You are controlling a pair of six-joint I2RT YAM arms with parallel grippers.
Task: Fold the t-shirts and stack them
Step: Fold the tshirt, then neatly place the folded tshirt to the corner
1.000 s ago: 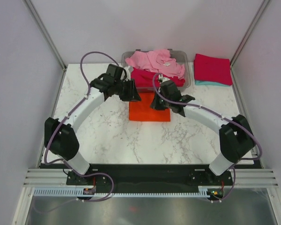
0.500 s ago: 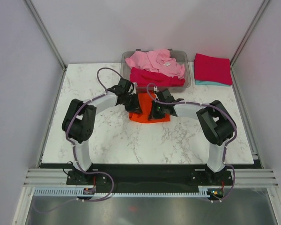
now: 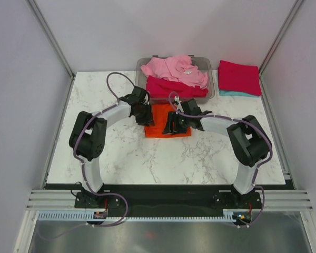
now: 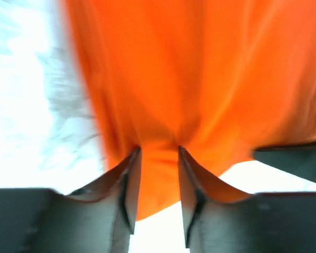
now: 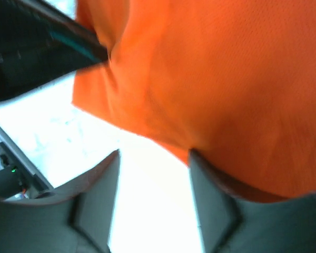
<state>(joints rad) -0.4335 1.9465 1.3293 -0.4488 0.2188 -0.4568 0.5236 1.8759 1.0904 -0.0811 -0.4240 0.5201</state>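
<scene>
Orange t-shirt (image 3: 157, 124) is the one being worked on. It lies as a small folded rectangle on the table (image 3: 121, 153) in the middle of the overhead frame, just below the bin (image 3: 214, 89). On its left edge sits the left tool (image 3: 146, 118), and the wrist view shows orange cloth sitting loose between the opening fingers, so that one is letting go of the shirt. Over the lower middle of the shirt is the right tool (image 3: 170, 125), and its fingers stand apart with only bare table between them and the cloth edge right at one finger, so it's released and holding nothing

My read: the folding of this one is basically done and we're at the pick-up-and-stack bit. The folded stack (image 3: 239, 76), crimson on top of teal, is in the upper right, well apart from it. Next both tools need a bite through all the layers, then both lift together and carry up and right without the fold falling open. A pink t-shirt (image 3: 174, 68) and a crimson t-shirt (image 3: 174, 88) sit crumpled in the bin, so plenty left
</scene>
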